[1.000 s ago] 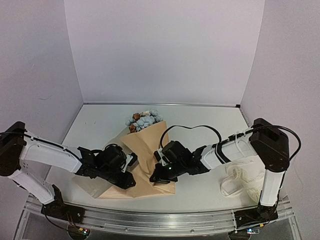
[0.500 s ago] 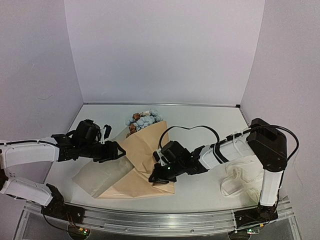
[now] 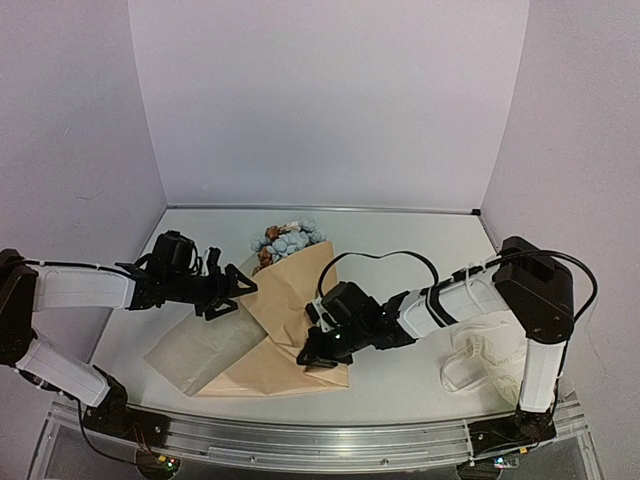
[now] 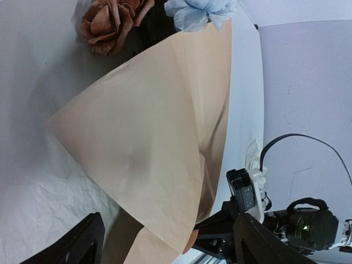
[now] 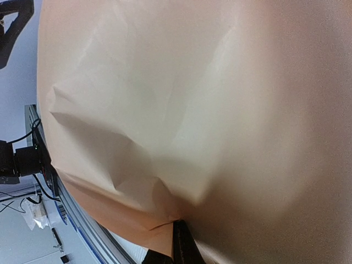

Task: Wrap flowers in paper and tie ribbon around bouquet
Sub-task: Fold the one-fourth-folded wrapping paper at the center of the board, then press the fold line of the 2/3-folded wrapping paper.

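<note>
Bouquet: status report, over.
Left claw open, empty, by paper left flap. Right claw shut at paper's lower end. Flowers part wrapped; ribbon untied, lying right.

paper (image 4: 148,143): tan, seen folded over on the white table (image 4: 33,181)
flowers (image 4: 113,22): seen at its top end
left gripper (image 4: 168,223): fingers held wide apart

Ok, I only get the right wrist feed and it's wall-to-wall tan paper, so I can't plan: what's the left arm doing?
Observer: The left jaws stand open and empty, by the paper's left edge.
Operator: Are the flowers inside?
Observer: Yes, blooms of the flowers show out of its far end.
Operator: And the ribbon?
Observer: The ribbon lies loose on the table beside the right arm's base, untied.
</note>
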Controlling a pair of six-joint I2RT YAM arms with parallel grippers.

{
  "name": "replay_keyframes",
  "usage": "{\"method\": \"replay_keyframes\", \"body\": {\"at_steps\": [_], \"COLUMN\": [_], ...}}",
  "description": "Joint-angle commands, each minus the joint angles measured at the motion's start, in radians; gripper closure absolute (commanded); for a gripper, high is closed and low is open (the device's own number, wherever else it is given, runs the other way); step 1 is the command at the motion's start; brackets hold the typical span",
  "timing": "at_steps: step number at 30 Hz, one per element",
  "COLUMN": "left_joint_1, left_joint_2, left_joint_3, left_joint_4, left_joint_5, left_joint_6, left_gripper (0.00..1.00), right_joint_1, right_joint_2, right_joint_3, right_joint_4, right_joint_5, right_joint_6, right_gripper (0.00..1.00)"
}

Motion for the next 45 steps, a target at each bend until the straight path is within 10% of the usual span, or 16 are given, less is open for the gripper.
{"method": "replay_keyframes", "body": {"at_steps": [1,19,28,32,40,45], "left_joint_1": [0.013,0.036,0.039,0.039,0.042,0.042], "left_joint_2": [0.071,0.192,0.248,0.247,0.226,0.202], "left_joint_3": [0.001,-0.054,-0.027,0.003,0.035,0.053], "left_joint_4": [0.162,0.355,0.361,0.306,0.227,0.160], "left_joint_5": [0.087,0.179,0.187,0.169,0.150,0.140], "left_joint_6": [-0.079,-0.202,-0.170,-0.124,-0.056,-0.012], "left_gripper": [0.17,0.27,0.81,1.00,1.00,1.00], "right_joint_1": [0.000,-0.004,-0.005,-0.004,-0.013,-0.019], "right_joint_2": [0.020,0.011,-0.003,-0.036,-0.190,-0.260], "right_joint_3": [0.035,0.023,0.023,0.017,-0.074,-0.160], "right_joint_4": [0.032,0.033,0.025,0.013,-0.022,-0.023], "right_joint_5": [-0.008,-0.016,-0.035,-0.055,-0.045,-0.020], "right_joint_6": [0.000,-0.010,-0.013,-0.010,-0.017,0.009], "right_gripper": [1.00,1.00,0.99,0.90,0.50,0.52]}}
